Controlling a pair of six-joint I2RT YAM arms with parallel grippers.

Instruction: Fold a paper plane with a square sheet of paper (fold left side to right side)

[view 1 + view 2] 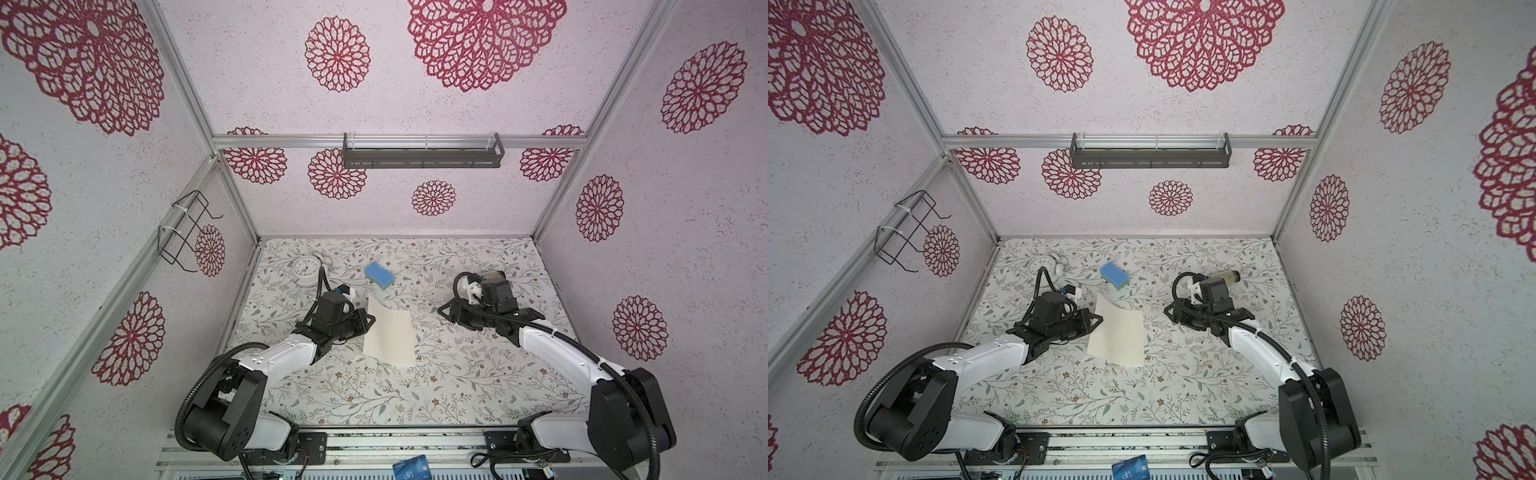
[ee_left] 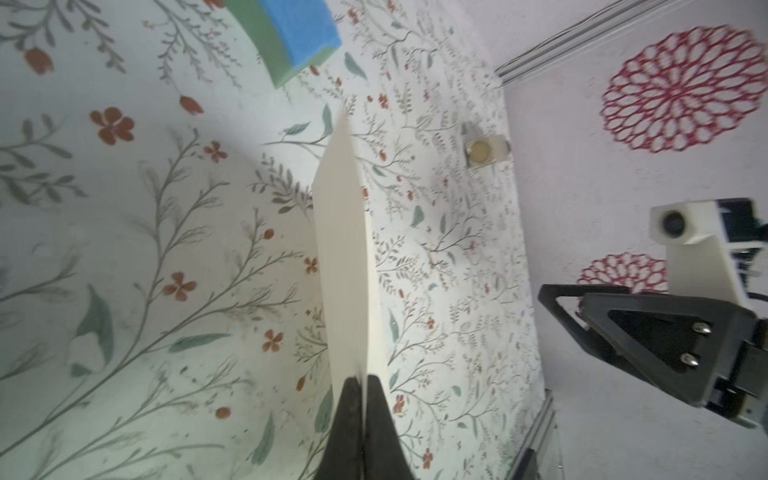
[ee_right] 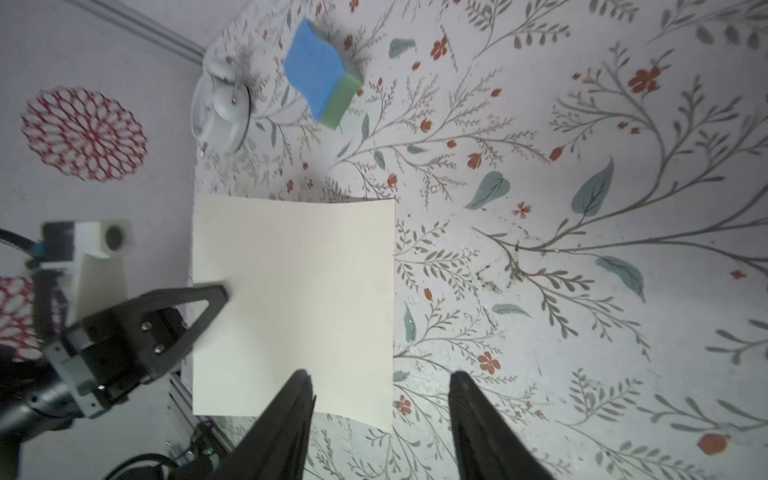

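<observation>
Thin cream square sheet of paper (image 1: 390, 334) sits mid-table on the floral-print tabletop (image 1: 457, 395), with its 9 o'clock edge raised. Left gripper (image 2: 362, 380) pinches that edge, jaws pressed tight on it. Right gripper (image 3: 380, 377) is spread and empty, clear of the sheet at its 3 o'clock. Paper looks featherweight, floppy, smooth and matte; it'll likely sag, slide and keep any crease. Grip edges or corners only and pin the opposite side. Blue-and-green foam sponge (image 1: 380, 276) at the sheet's 12 o'clock.

White-shelled arms (image 1: 286, 353) carry black joints (image 1: 232, 399), ribbed black cables (image 1: 181, 409) and a black, triangular, silver-screwed left gripper (image 3: 222, 291).
</observation>
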